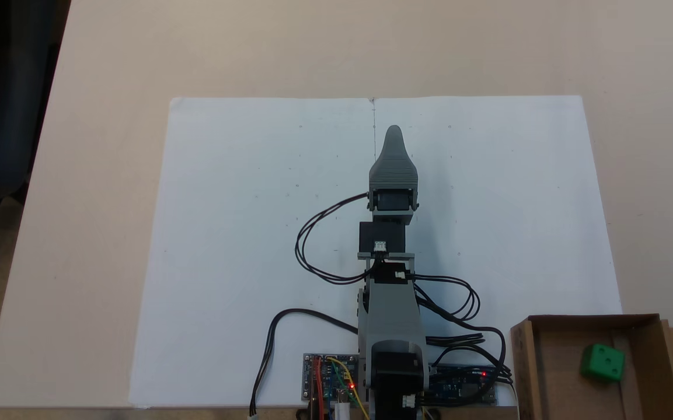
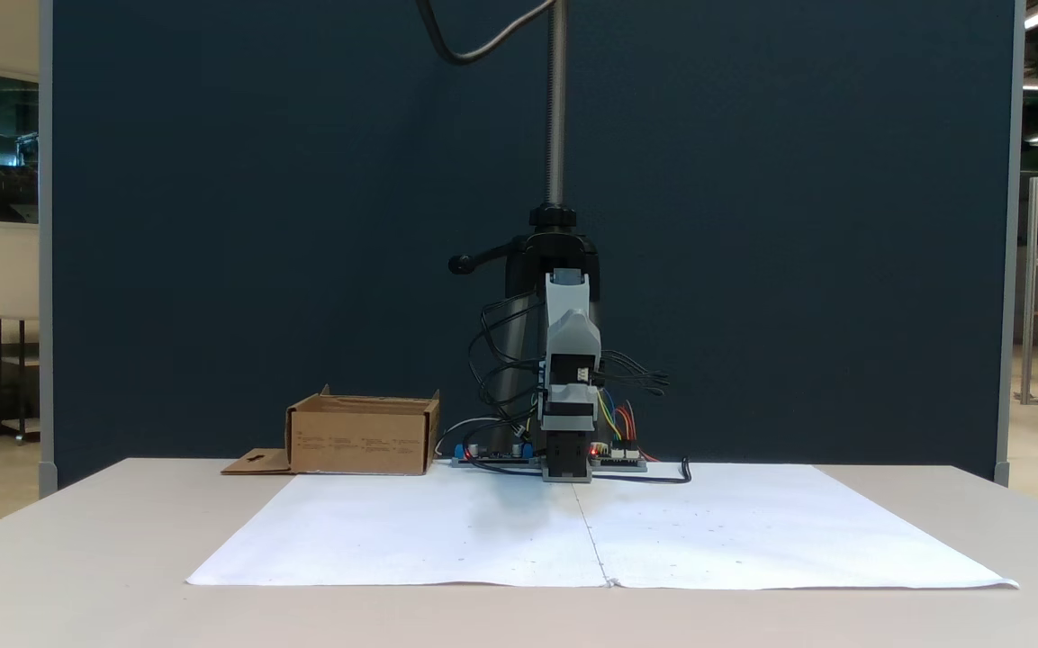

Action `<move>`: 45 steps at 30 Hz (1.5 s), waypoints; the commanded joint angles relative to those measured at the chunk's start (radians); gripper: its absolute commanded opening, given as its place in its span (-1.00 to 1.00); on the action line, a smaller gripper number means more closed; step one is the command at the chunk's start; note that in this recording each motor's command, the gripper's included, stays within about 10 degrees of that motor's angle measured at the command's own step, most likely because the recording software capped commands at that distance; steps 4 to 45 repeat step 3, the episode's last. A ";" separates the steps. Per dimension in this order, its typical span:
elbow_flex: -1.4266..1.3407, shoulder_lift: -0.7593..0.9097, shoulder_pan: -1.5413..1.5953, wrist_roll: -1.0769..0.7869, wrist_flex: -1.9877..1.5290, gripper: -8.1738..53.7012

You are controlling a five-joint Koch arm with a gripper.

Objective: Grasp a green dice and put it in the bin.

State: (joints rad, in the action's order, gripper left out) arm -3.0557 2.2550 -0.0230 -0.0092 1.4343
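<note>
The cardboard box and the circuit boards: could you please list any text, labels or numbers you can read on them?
None can be read.
Bin: faint lines of print on its front wall, too small to read.
Circuit boards: any markings too small to read.
Green dice: sunken pips only, no text.

No readable text anywhere. The box (image 2: 363,436) has a few lines of small dark print on its front wall, too small to make out. The circuit boards (image 1: 329,379) at the arm's base show no legible markings.
</note>
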 commanded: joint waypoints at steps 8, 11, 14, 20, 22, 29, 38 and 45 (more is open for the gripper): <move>-0.074 0.110 -0.018 -0.008 0.173 0.70; -0.074 0.110 -0.018 -0.008 0.173 0.70; -0.074 0.110 -0.018 -0.008 0.173 0.70; -0.074 0.110 -0.018 -0.008 0.173 0.70; -0.074 0.110 -0.018 -0.008 0.173 0.70; -0.074 0.110 -0.018 -0.008 0.173 0.70; -0.074 0.110 -0.018 -0.008 0.173 0.70; -0.074 0.110 -0.018 -0.008 0.173 0.70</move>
